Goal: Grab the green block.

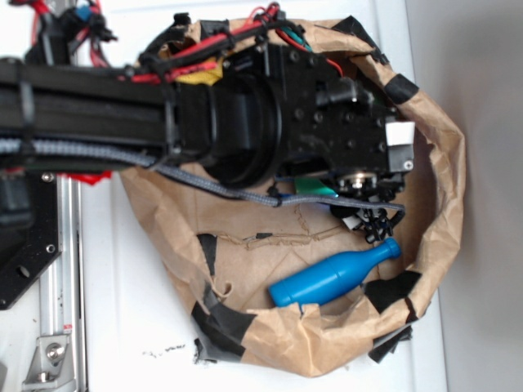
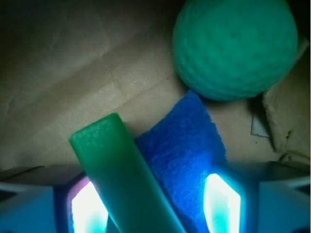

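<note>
The green block (image 2: 121, 174) is a flat matte green slab. It runs slantwise between my fingers in the wrist view and lies partly over the flat blue block (image 2: 187, 145). My gripper (image 2: 155, 206) is open and straddles both blocks. The left finger (image 2: 90, 208) is close against the green block's side, while the right finger (image 2: 221, 204) stands apart beside the blue block. In the exterior view only a sliver of the green block (image 1: 315, 187) shows under the arm. There the gripper (image 1: 368, 216) is low inside the brown paper bag (image 1: 441, 139).
A round green ball (image 2: 235, 46) rests just beyond the blue block, toward the upper right of the wrist view. A blue bottle-shaped toy (image 1: 335, 273) lies on the bag floor nearer the front. The bag's crumpled taped walls ring the gripper closely.
</note>
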`<state>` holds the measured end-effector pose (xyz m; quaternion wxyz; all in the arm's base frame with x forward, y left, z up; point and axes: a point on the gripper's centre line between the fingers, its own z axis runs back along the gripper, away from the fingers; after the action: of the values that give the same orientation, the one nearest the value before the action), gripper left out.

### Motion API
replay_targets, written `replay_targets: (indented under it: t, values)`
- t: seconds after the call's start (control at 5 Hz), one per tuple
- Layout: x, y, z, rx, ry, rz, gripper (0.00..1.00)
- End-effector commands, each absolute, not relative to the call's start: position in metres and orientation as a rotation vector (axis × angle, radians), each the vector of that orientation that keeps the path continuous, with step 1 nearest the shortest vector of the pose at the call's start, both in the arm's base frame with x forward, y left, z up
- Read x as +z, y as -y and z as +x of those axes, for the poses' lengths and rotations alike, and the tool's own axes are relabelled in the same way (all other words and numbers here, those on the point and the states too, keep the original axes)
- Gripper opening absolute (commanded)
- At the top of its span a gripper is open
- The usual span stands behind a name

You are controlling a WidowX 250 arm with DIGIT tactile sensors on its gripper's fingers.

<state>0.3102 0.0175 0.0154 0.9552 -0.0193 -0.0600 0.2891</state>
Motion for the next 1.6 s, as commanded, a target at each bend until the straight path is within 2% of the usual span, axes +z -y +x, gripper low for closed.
replay_targets:
  t: [0.0,0.2,0.4,0.6,0.8,1.0,1.2,1.4]
  values:
    - [0.1,-0.015,0.294,0.263,0.26,-0.078,0.0]
    - [0.15,-0.015,0.286,0.146,0.258,-0.082,0.0]
    - [0.167,-0.013,0.283,0.113,0.236,-0.038,0.0]
    - [0.155,-0.013,0.287,0.051,0.243,-0.026,1.0]
    - [0.126,-0.014,0.296,-0.083,0.197,-0.012,1.0]
    - [0.094,-0.005,0.297,-0.223,0.21,-0.002,1.0]
    - [0.08,0.006,0.289,-0.292,0.191,0.042,1.0]
    - [0.068,0.009,0.28,-0.304,0.175,0.052,1.0]
